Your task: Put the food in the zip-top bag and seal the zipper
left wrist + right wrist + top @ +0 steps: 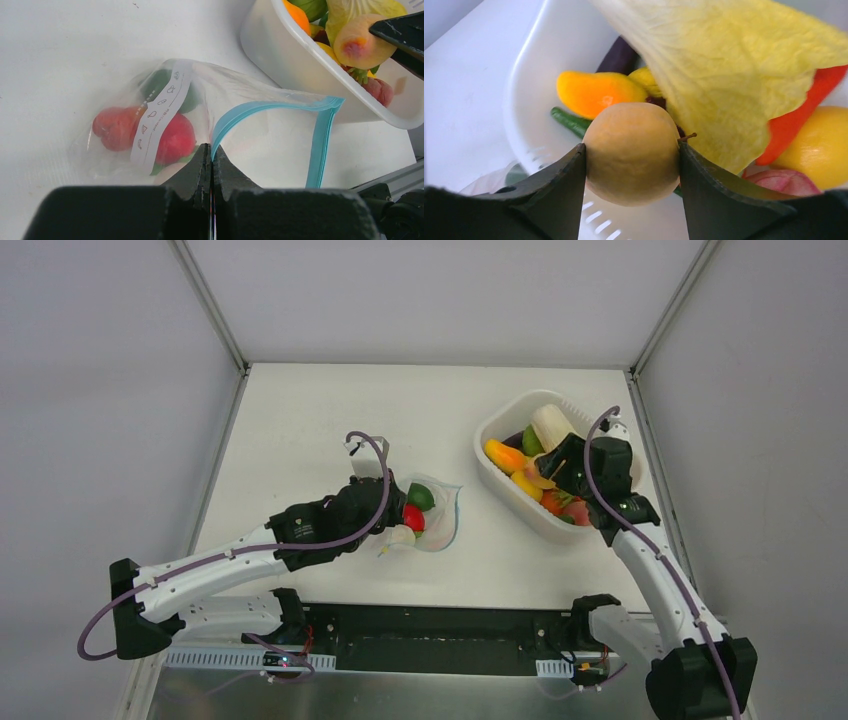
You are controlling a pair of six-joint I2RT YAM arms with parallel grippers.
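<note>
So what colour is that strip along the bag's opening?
Teal-blue. The zipper shows best in the left wrist view.

White tub — white table

We find the white rounded plastic tub cut off top and right (left wrist view); the red glossy toy fruit blurs behind the clear crinkly zip-top bag.

Table beyond the bag lies free; tub crowds its right.
</note>
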